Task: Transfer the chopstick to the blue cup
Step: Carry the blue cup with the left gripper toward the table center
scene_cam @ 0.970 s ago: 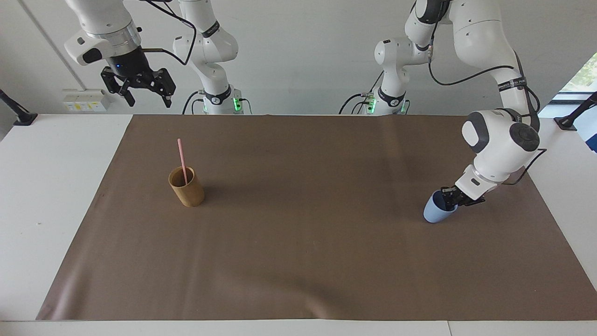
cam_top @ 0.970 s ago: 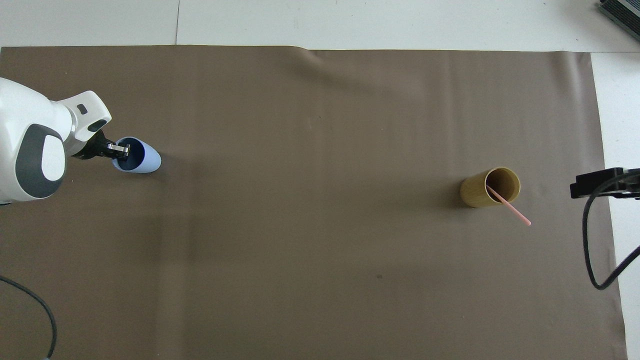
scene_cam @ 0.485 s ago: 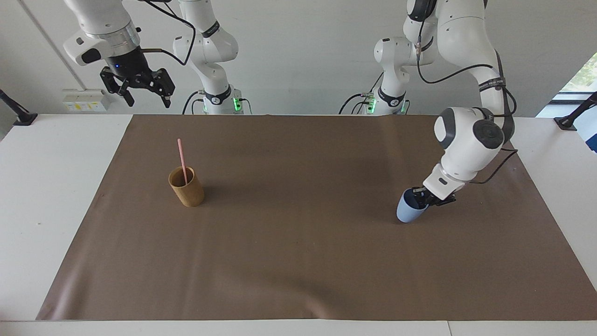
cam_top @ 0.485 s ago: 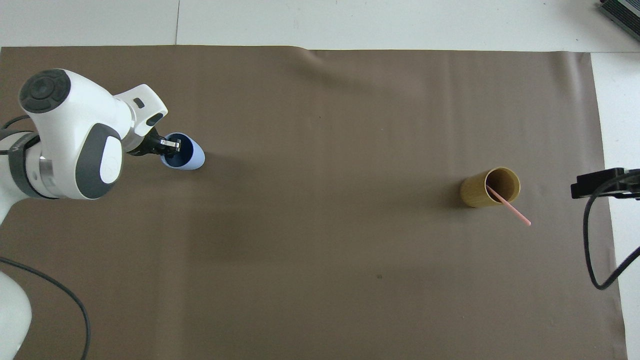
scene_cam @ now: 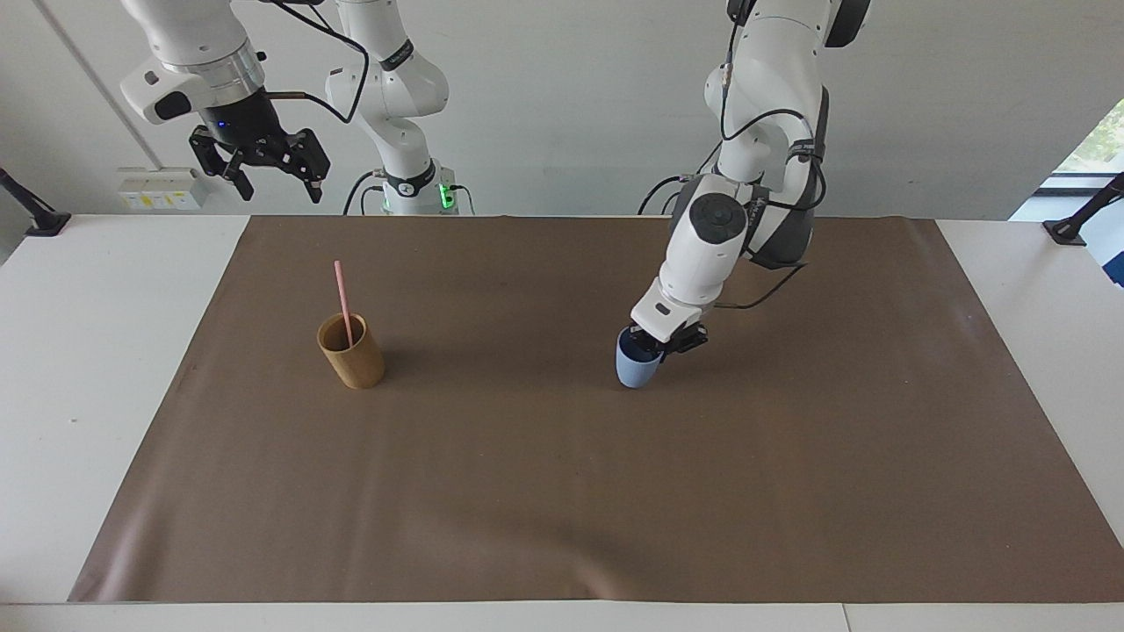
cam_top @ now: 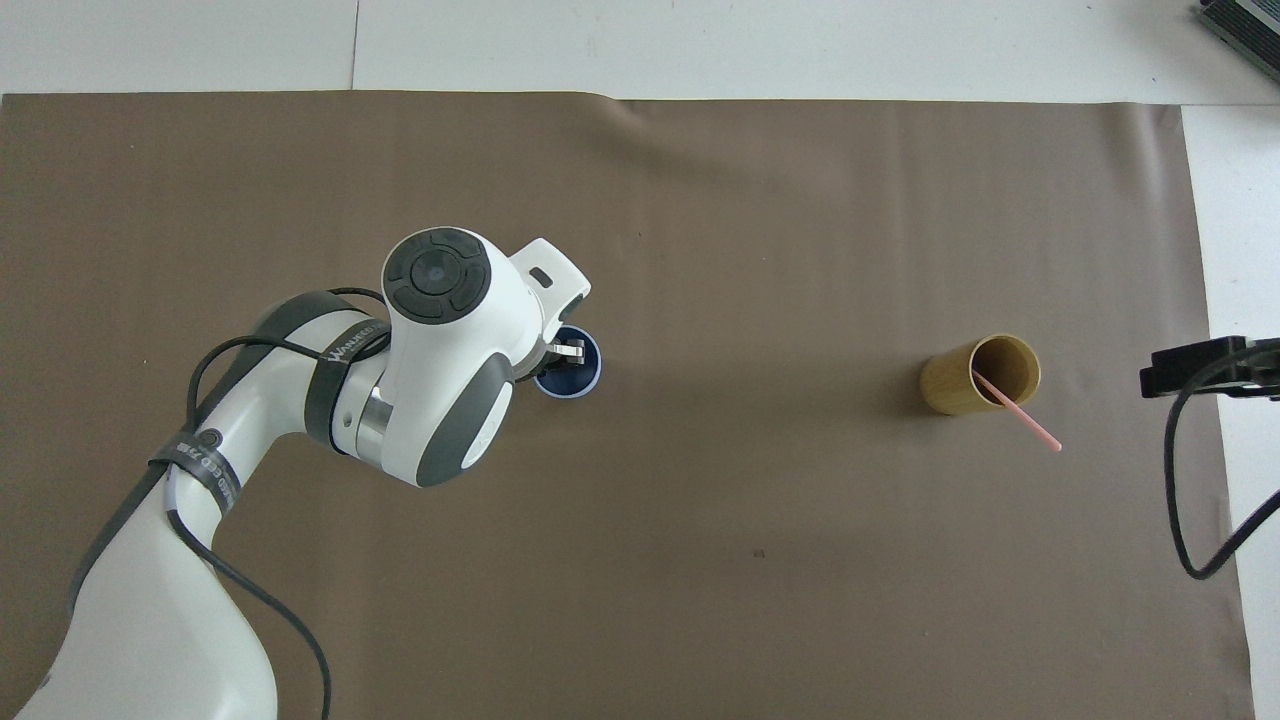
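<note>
Two robot arms at a table w/ a brown mat (scene_cam: pixel 562 491). The left gripper (scene_cam: pixel 665 338) has its fingers clamped on the rim of the blue cup (scene_cam: pixel 636 367), near the mat's middle; cup is about upright, base at or just above the mat, can't tell which. The chopstick (scene_cam: pixel 342 303) stands leaning clearly in the tan cup (scene_cam: pixel 351 353) toward the right arm's end of the table, its long axis tilted off vertical, top end sticking well above the rim.

Key relation: chopstick is well apart from the blue cup, sideways along the table. The right gripper (scene_cam: pixel 262 167) waits high up w/ fingers apart, near the mat's edge at the right arm's end, and is the nearer one to the chopstick; a grasp would likely come from above onto the free upper end.

Vs. 1 s ago: blue cup was tilted, near the left arm's end of the mat; it's now carried toward the centre and righted. Tan cup, chopstick, right gripper unchanged.
</note>
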Controlling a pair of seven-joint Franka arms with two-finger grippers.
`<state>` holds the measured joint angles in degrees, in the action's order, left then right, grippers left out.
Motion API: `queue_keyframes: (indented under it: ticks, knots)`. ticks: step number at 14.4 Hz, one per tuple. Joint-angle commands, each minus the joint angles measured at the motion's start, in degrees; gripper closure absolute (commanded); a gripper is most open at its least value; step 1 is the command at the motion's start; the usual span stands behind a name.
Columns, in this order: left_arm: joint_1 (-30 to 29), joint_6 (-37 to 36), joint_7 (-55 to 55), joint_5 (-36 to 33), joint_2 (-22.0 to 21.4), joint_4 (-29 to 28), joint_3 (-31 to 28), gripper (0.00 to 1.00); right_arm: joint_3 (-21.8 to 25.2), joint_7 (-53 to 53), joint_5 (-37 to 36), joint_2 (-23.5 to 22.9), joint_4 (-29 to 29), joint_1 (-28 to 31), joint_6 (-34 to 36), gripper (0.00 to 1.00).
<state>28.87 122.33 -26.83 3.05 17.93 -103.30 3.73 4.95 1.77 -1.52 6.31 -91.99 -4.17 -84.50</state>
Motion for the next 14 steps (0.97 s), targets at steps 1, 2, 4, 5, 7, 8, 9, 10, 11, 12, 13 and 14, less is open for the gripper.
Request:
queue_keyframes:
  ticks: [1, 2, 4, 5, 7, 8, 9, 10, 11, 12, 13, 14]
  knots:
    - [5.13, 2.56, -5.23, 0.73, -0.97, -1.56, -1.09, 1.00, -0.29, 0.87, -0.06, 2.04, -2.66, 0.22, -0.49, 0.00]
    - [7.05, 2.47, -5.68, 0.73, -0.71, -1.56, -1.09, 1.00, -0.29, 0.95, -0.07, 2.57, -3.54, 0.31, -1.02, 0.00]
    - [10.75, 3.34, -8.13, 1.60, 1.39, -1.21, -1.09, 1.00, -0.29, 1.13, -0.07, 2.75, -3.99, 0.48, -2.42, 0.00]
    - [10.85, 5.26, -8.06, 2.48, 1.84, -1.21, -1.09, 0.85, -0.29, 1.22, 0.02, 2.75, -3.99, 0.40, -2.34, 0.00]
    - [11.20, 6.78, -8.24, 3.19, 1.76, -0.94, -1.18, 0.00, -0.38, 1.04, 0.11, 2.75, -4.16, 0.13, -1.99, 0.00]
    - [10.94, 6.08, -8.15, 3.19, 0.97, -0.94, -1.09, 0.00, -0.29, 1.04, 0.20, 2.75, -4.25, 0.13, -2.07, 0.00]
    - [10.50, 5.29, -8.06, 3.19, -0.95, -0.94, -1.18, 0.00, -0.29, 0.78, 0.37, 2.49, -4.34, 0.39, -2.42, 0.00]
    - [9.89, 4.15, -7.89, 3.19, -2.62, -0.94, -1.18, 0.00, -0.29, 0.87, 0.37, 2.40, -4.34, 0.48, -2.60, 0.00]
    - [9.28, 2.40, -7.45, 3.19, -4.21, -0.94, -1.35, 0.00, -0.29, 0.95, 0.37, 2.48, -4.34, 0.48, -2.08, 0.00]
    - [8.92, 0.47, -7.01, 3.10, -5.70, -0.94, -1.53, 0.00, -0.29, 1.04, 0.37, 2.74, -4.69, 0.40, -1.81, 0.00]
    - [8.22, -2.33, -6.05, 3.01, -7.89, -1.12, -1.70, 0.00, -0.29, 1.04, 0.37, 3.01, -5.56, 0.57, -1.90, 0.00]
    - [6.65, -5.67, -4.38, 3.01, -9.91, -1.21, -1.70, 0.00, -0.29, 0.87, 0.37, 3.27, -5.83, 0.66, -2.16, 0.00]
